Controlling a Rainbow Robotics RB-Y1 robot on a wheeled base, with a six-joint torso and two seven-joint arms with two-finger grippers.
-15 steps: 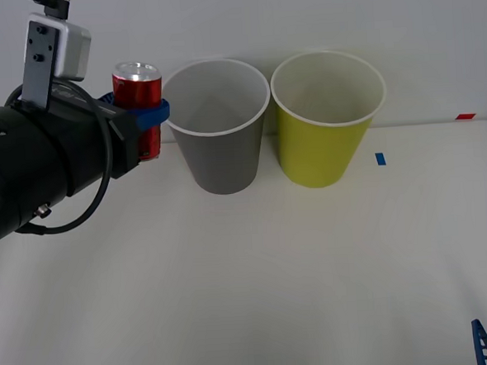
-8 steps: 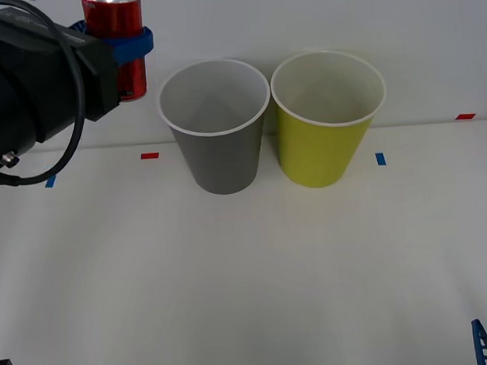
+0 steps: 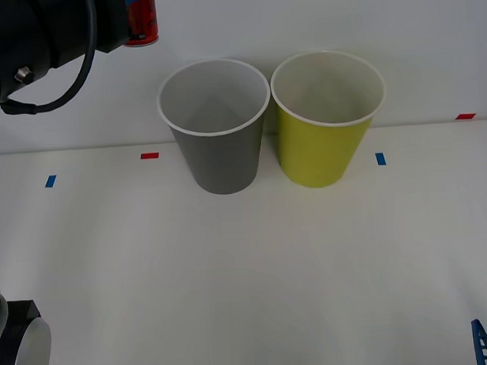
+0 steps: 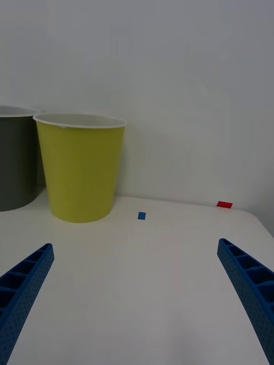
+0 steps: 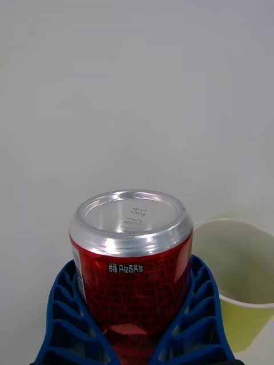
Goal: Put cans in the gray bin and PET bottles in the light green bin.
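Left gripper (image 5: pixel 132 336) clenched on small shiny red metal can (image 3: pixel 142 21), risen to upper left, above tall gray bin (image 3: pixel 216 126), right gripper (image 4: pixel 137 285) released over bench (image 3: pixel 257 273)

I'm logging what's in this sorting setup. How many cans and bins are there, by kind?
Red can, held in the left gripper: 1
Gray bin: 1
Light green bin: 1
Total: 3
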